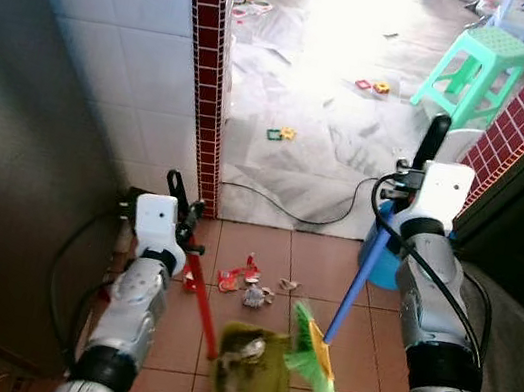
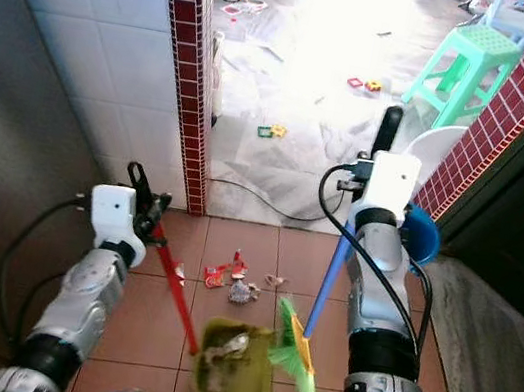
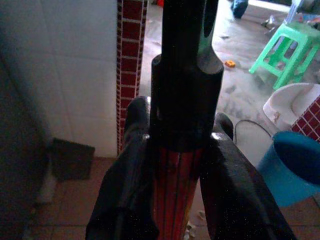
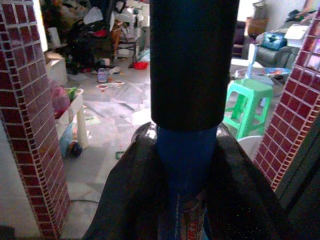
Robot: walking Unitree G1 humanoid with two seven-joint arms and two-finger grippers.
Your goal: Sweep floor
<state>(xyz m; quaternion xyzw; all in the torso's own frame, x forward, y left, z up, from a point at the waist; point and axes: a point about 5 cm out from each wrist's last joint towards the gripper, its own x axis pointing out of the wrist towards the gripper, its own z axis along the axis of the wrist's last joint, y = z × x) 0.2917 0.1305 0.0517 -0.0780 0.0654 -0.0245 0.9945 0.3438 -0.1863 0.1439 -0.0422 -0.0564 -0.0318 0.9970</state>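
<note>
- Nearest you, on the brown tiles, the green dustpan (image 1: 251,372) holds scraps, its red handle (image 1: 201,302) clamped in your left gripper (image 3: 175,200).
- Beside it, your right gripper (image 4: 185,200) grips the blue broom (image 1: 351,293), bristles touching the pan.
- Just beyond lie loose scraps (image 1: 251,286).
- Farther off: black cable (image 1: 290,211), blue bucket (image 1: 385,258), green stool (image 1: 478,67).

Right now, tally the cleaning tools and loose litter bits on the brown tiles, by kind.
Brooms: 1, blue handle, green bristles, held by the right gripper.
Dustpans: 1, green pan on a red handle, held by the left gripper, scraps already inside.
Loose litter bits: about 5, red and grey scraps ahead of the pan.
Total: about 7.
</note>
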